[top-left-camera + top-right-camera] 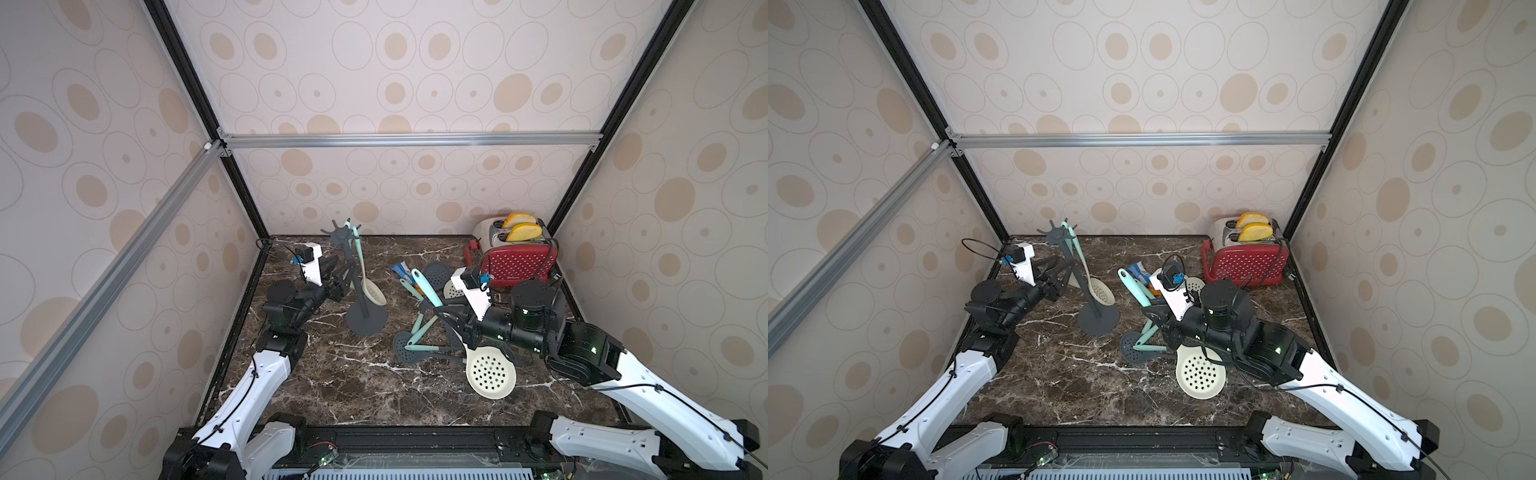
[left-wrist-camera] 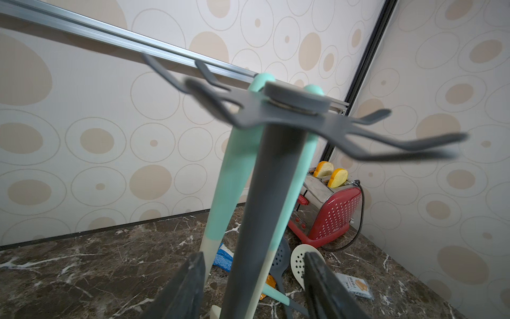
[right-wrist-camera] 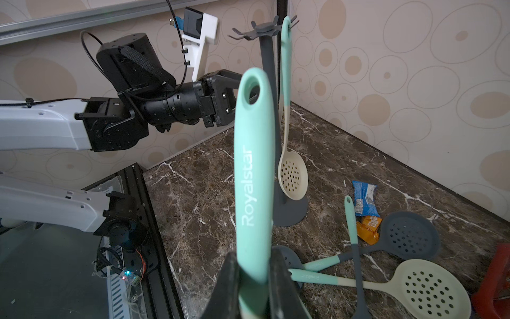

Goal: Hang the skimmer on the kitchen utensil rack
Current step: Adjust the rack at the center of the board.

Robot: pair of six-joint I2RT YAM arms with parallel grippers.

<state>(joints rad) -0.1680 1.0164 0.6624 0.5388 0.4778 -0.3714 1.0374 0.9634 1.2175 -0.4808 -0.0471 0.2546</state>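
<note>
Your right gripper [image 3: 255, 265] is clamped on the mint handle of the skimmer [image 3: 252, 165], which stands upright between its jaws. Your left gripper [image 2: 254, 265] is parted, its jaws straddling the pole of the kitchen utensil rack [image 2: 265, 193] without contact.

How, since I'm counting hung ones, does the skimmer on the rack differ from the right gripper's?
The hung skimmer dangles head-down from a hook of the rack; the held skimmer sits clamped in the right gripper, loop free. The hung one is near vertical; the held one slants. Both have mint handles.
</note>
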